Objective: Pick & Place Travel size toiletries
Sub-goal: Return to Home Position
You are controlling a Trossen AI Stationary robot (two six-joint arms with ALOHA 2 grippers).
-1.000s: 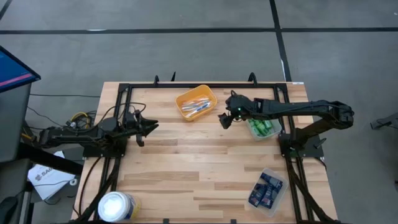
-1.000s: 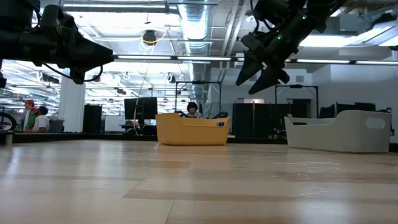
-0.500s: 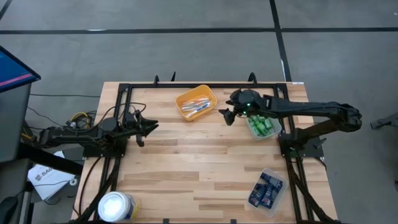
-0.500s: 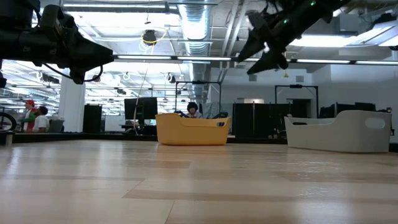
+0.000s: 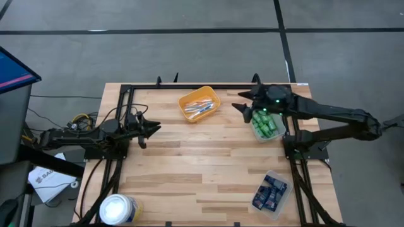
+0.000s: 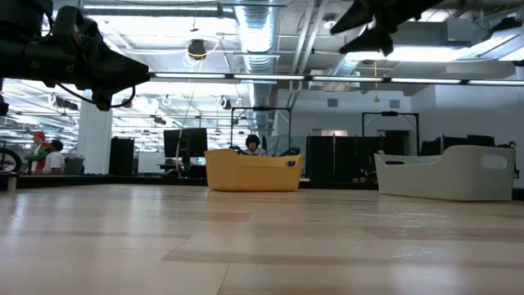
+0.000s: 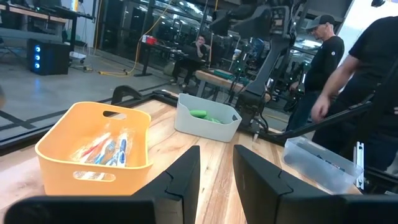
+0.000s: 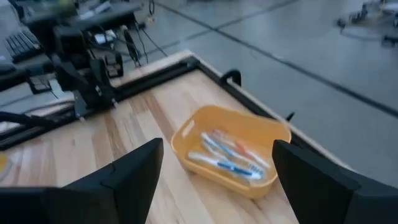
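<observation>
Right hand (image 5: 242, 103) high at table's (image 5: 189, 170) 1 o'clock, spread wide per wrist cam. Green bottles (image 5: 266, 128) in grey bin (image 5: 270, 140), 2 o'clock; low cam hides them. Left hand (image 5: 151, 128) at 9, seemingly barely parted.

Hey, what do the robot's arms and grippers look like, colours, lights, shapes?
Both arms are slim, jointed and matte black. The left gripper and right gripper each end in two flat, angular dark fingers. A small green light glows on the right arm's wrist. Black cables loop over the left arm.
</observation>
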